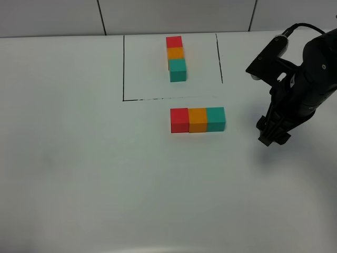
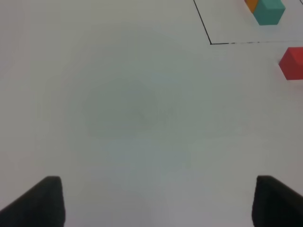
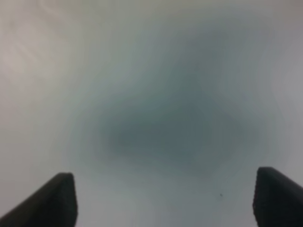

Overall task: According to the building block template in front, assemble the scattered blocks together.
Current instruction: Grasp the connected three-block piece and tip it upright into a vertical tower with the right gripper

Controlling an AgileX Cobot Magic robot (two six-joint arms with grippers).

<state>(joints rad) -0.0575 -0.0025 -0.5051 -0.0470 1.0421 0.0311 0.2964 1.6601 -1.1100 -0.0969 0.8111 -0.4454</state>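
- Table (image 1: 79, 174): plain white top that carries everything listed here.
- Left gripper (image 2: 161, 203): seen only in its own wrist view. Its two dark fingertips (image 2: 45, 203) stand wide apart over bare table. It is released and holds nothing.
- Right gripper (image 1: 274, 136): on the right side of the table, pointing down and low over the surface. It is well apart from the row of loose cubes. In its wrist view the tips sit far apart, with only blurred table and a dark shadow between them. It is spread and empty. The tips do not touch the table.
- Scattered blocks (image 1: 198, 120): three cubes in one straight row with their sides touching. From left to right in the high view they are the red cube (image 1: 179, 120), the orange cube (image 1: 198, 120) and the teal cube (image 1: 216, 118). The row lies just on the near side of the drawn line, and neither gripper touches it.
- Black outline (image 1: 124, 68): a thin, three-sided line drawn on the table, open at the far end.
- Building block template (image 1: 176, 55): inside the outline. Three touching cubes run in a line from near to far, with teal nearest, orange in the middle and red farthest. This line lies crosswise to the loose row.
- Wall (image 1: 52, 16): pale tiles behind the table's far edge.
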